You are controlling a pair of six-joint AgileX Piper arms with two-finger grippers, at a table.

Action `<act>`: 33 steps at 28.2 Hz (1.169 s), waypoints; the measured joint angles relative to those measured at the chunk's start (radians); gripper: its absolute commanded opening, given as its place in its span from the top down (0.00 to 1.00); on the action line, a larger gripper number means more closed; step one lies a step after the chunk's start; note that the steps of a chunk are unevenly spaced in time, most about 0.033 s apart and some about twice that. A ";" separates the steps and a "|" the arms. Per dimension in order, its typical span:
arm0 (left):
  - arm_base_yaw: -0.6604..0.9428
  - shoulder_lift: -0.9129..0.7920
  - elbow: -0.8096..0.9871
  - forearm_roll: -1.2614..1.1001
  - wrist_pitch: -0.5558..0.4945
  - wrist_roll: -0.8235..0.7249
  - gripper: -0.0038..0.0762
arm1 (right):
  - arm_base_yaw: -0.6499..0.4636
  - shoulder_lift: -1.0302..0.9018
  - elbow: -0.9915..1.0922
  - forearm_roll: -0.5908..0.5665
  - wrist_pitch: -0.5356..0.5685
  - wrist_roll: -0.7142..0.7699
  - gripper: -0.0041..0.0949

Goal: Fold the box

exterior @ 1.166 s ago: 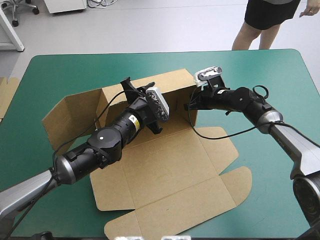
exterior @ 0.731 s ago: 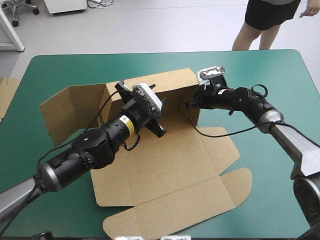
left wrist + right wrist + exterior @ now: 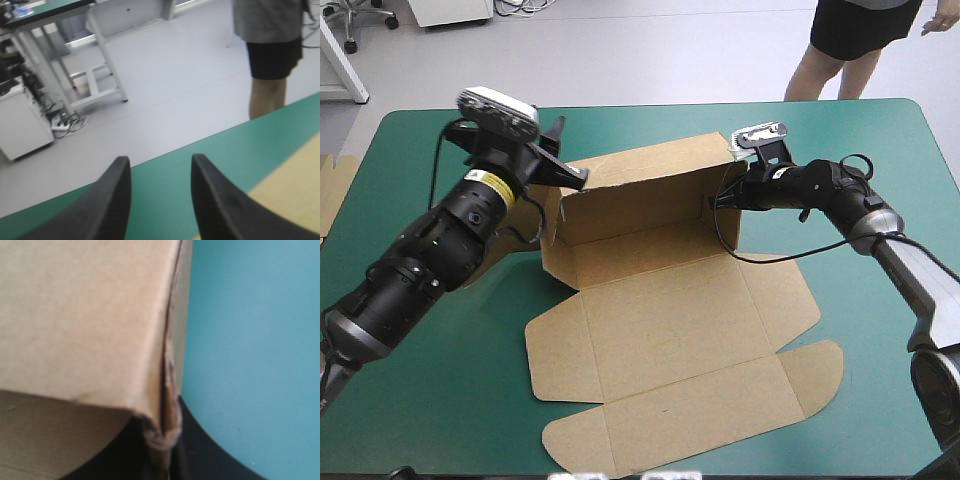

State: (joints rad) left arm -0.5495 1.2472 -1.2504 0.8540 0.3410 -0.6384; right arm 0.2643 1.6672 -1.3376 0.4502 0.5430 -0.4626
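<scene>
The brown box (image 3: 660, 330) lies open on the teal-green table (image 3: 880, 150), its long back wall (image 3: 640, 195) raised and its lid flat toward the front edge. A short side wall stands at the back wall's left end. My right gripper (image 3: 722, 197) is shut on the back wall's right corner; in the right wrist view that folded corner (image 3: 162, 425) sits pinched between the black fingers (image 3: 200, 445). My left gripper (image 3: 568, 170) hovers raised above the box's back left corner, open and holding nothing. Its wrist view shows the gripper (image 3: 160, 159) over the table's far edge, with brown board (image 3: 295, 185) beside it.
More brown board (image 3: 332, 190) shows at the table's left edge. Bare teal-green cover lies to the right of the box and along the front left.
My left arm has pulled out of the box, swinging left and upward. The left flap still sticks out to the left, partly hidden behind the arm. The box and right gripper shifted slightly right.
</scene>
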 measured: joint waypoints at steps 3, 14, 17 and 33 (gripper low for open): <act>0.159 0.005 -0.052 -0.180 0.031 0.136 0.60 | 0.000 0.000 0.000 -0.002 0.002 0.001 0.98; 0.676 0.060 -0.131 -0.692 0.252 0.539 0.60 | -0.022 0.000 -0.006 -0.006 0.027 0.006 0.98; 0.795 0.071 -0.131 -0.836 0.307 0.612 0.61 | -0.030 0.000 -0.008 -0.009 0.037 0.008 0.98; 0.905 0.133 -0.117 -1.018 0.407 0.804 0.68 | -0.065 0.000 -0.095 -0.054 0.222 0.030 0.98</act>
State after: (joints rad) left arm 0.3553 1.3804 -1.3677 -0.1635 0.7480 0.1659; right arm 0.1997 1.6669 -1.4328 0.3963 0.7649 -0.4325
